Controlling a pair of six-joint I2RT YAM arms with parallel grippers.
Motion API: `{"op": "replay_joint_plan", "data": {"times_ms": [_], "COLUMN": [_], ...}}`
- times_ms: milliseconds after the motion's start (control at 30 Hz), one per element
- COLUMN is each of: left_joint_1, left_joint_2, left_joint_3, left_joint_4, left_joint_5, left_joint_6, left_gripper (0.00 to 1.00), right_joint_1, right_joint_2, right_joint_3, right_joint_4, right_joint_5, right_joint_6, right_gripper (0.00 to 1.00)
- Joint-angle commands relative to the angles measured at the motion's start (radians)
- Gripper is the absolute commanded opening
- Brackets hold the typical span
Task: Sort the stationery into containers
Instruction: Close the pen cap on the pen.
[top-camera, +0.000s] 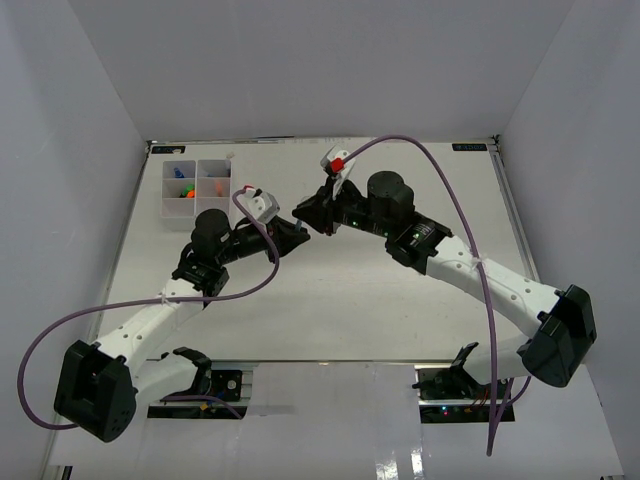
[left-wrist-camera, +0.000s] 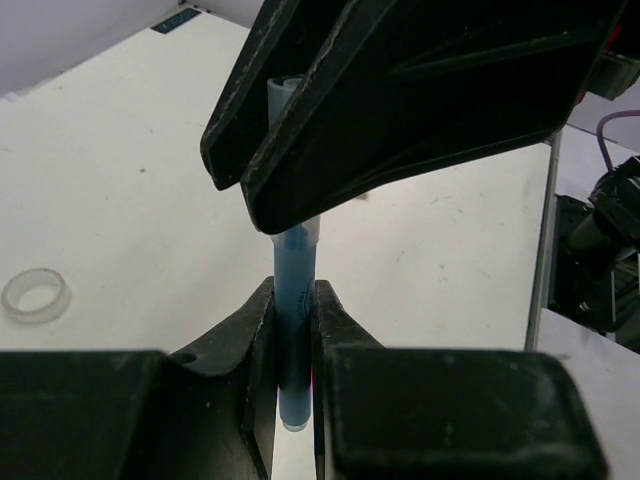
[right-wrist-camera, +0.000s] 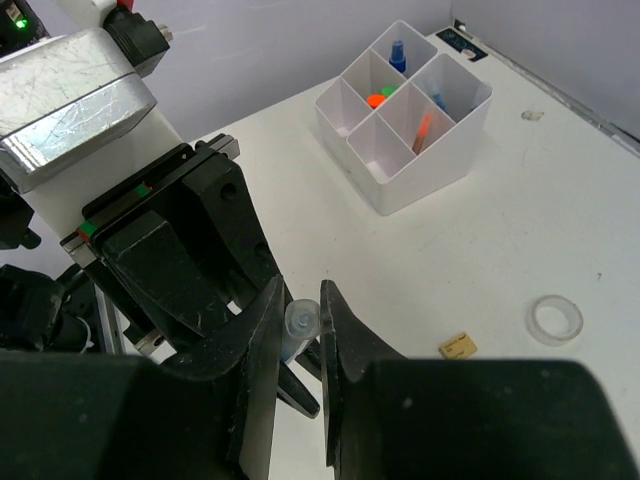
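Left tool (left-wrist-camera: 296, 305) is pinched on the lower barrel of the blue pen (left-wrist-camera: 296, 262). My right tool (right-wrist-camera: 304, 318) is clamped on the pen's clear upper end. I see the pen held between both tools over the surface (left-wrist-camera: 120, 180), well apart from the organiser tray (right-wrist-camera: 430, 178). The tape ring (left-wrist-camera: 35, 295) lies flat nearby.

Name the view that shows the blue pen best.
Left wrist: the pen shows lengthwise, its blue barrel pinched by both arms' fingers. Right wrist shows only its end between fingers. Top view: hidden where the arms meet.
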Motion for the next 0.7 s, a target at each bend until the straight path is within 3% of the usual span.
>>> {"op": "replay_joint_plan", "data": {"times_ms": [0,267,667], "left_joint_1": [0.020,0.020,0.020], "left_joint_2": [-0.080,-0.080,-0.019], "left_joint_3": [0.015,-0.043,-0.101], "left_joint_4": [0.134,0.080,0.042], "left_joint_5": [-0.011,0.033,0.003], "left_joint_6": [-0.082,-0.122,-0.106], "left_gripper": [0.06,0.07,0.05], "right_joint_1": [0.006,0.006,-0.008], "right_joint_2": [0.017,0.016,-0.015], "right_joint_3": [-0.076,-0.063,0.003], "right_joint_4": [-0.236,-0.206,-0.212], "right_joint_5": [-0.009,-0.009,0.025], "right_joint_6": [-0.028,-0.023,-0.026], "right_gripper": [0.08,0.13,0.43]}}
